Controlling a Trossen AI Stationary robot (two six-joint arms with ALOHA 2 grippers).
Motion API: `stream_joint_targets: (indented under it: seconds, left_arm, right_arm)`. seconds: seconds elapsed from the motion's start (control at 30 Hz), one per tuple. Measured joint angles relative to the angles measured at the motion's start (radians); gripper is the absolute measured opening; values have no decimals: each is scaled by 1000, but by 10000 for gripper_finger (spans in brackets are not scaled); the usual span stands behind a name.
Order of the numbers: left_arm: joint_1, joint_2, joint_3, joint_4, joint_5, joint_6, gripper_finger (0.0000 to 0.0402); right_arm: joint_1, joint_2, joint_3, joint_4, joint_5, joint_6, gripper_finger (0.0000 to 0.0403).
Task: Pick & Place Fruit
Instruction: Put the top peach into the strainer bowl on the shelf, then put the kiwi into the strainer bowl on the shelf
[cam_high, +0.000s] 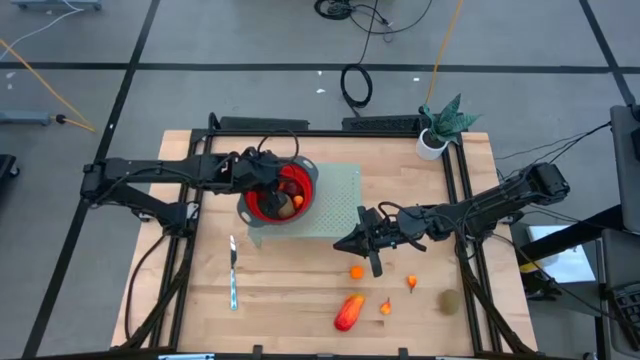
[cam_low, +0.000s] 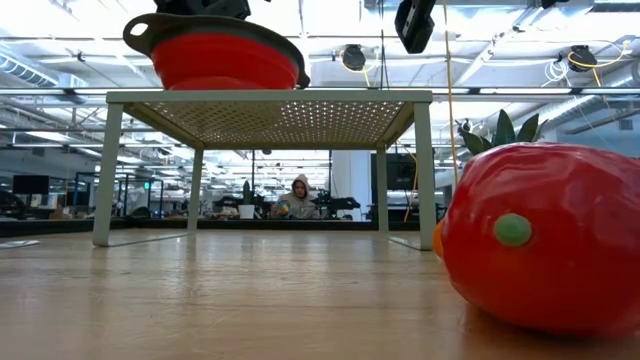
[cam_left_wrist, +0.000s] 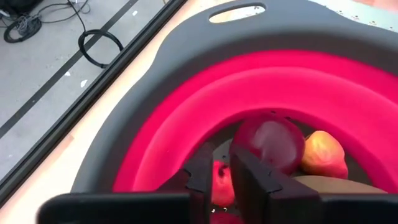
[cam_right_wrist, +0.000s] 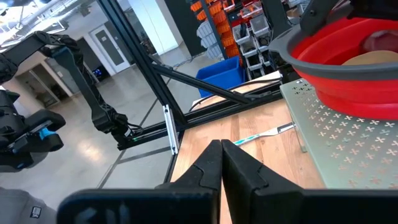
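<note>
The left gripper (cam_high: 275, 182), fingers nearly together and holding nothing, sits inside the red bowl (cam_high: 262, 208) just above a dark-red fruit (cam_left_wrist: 268, 142), while the right gripper (cam_high: 350, 243), fingers closed and empty, hovers beside the rack (cam_high: 345, 190), with loose fruit (cam_high: 349, 312) on the table (cam_high: 290, 310) just beyond it.

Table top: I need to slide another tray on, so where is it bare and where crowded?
Bare wood lies left of the knife and along the near edge below it. Crowded: the near right, with the red-orange piece, small orange pieces and right gripper; the perforated stand holds the red bowl under the left gripper.
</note>
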Motion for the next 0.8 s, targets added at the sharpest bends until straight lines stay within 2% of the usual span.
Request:
stream_joint_targets:
  seconds: [0.23, 0.4, 0.6, 0.8]
  left_arm:
    - [0, -12, 11, -1, 21, 43, 119]
    - [-9, -82, 50, 6, 25, 36, 132]
    - [-46, -193, 53, 22, 14, 59, 110]
    - [-98, -279, 53, 3, 9, 81, 50]
  right_arm:
    - [0, 0, 0, 0, -2, 1, 1]
    - [0, 0, 0, -26, -31, 8, 1]
    - [20, 0, 0, -50, -53, 5, 0]
    - [75, -9, 0, -87, -51, -23, 0]
